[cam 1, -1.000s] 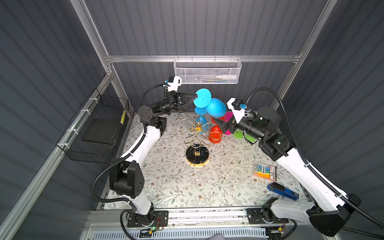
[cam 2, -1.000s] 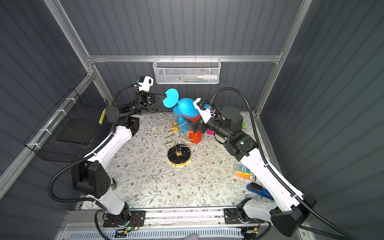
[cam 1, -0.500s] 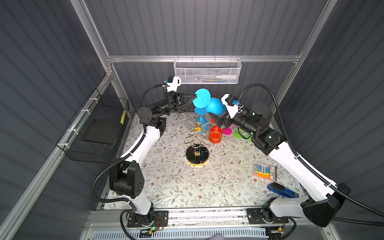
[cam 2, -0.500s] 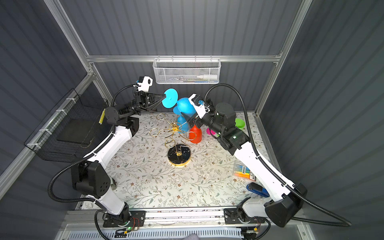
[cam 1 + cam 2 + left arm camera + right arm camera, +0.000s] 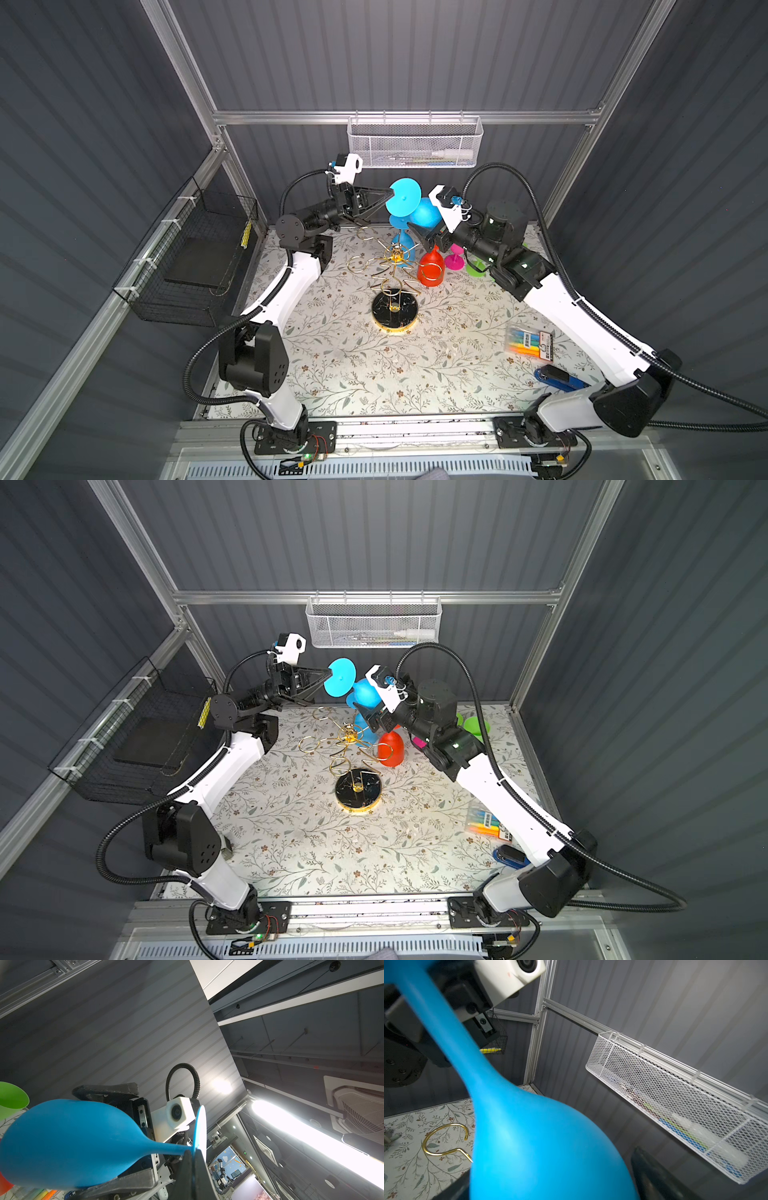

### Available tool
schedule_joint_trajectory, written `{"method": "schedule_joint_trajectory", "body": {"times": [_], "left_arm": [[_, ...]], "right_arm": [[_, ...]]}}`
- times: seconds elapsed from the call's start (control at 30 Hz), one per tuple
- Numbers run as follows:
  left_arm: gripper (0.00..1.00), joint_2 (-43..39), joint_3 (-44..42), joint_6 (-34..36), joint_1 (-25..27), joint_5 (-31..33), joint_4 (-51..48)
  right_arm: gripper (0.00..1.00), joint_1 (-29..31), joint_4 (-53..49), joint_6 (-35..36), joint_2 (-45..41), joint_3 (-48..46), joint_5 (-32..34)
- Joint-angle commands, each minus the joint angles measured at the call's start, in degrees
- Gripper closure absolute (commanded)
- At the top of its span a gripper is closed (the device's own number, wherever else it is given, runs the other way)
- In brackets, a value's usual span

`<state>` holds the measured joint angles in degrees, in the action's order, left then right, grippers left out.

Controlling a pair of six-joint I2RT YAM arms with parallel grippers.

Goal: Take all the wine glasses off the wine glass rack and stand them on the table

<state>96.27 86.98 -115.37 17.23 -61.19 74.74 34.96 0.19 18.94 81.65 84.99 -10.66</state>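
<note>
table [image 5: 353, 374] centre: wine glass rack [image 5: 395, 321] | aloft behind it: wine glass [image 5: 422, 212] | right edge: marker pack [image 5: 528, 343], stapler [image 5: 557, 376] before it | back wall: mesh basket [image 5: 415, 145] | left wall: wire basket [image 5: 195, 266]

Blue wine glass [image 5: 424, 212], red glass [image 5: 432, 270], gold wine glass rack [image 5: 395, 311], floral-patterned tabletop [image 5: 353, 365], white mesh basket [image 5: 415, 145]

Both arms look alike: the left arm [image 5: 291, 286] and the right arm [image 5: 582, 320] are long glossy white shells linked by chunky matte black joint housings [image 5: 253, 361] dotted with small screw holes. Ribbed black cable conduit [image 5: 536, 199] loops along each. A blocky white camera housing [image 5: 347, 164] with a round dark lens sits at each wrist. The left gripper [image 5: 390, 194] has black, tapering wedge-shaped fingers. A small green light [image 5: 306, 457] glows by the left arm's base.
</note>
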Motion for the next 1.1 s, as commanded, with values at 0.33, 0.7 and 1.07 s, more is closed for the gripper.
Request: {"method": "schedule_joint_trajectory", "body": {"times": [0.33,0.7,1.07], "left_arm": [[1.00,-1.2,1.1,-1.4,0.4,-0.1,4.5],[0.51,0.1,3.8,1.2,0.4,0.7,4.6],[0.39,-9.3,0.7,54.2,0.3,4.5,-41.0]], "right_arm": [[0.19,1.8,1.2,1.4,-2.1,-0.7,3.9],[0.28,3.1,-3.5,-1.6,-9.3,-5.0,5.5],[0.33,3.0,-29.0,-14.8,-17.1,-2.3,10.1]]}}
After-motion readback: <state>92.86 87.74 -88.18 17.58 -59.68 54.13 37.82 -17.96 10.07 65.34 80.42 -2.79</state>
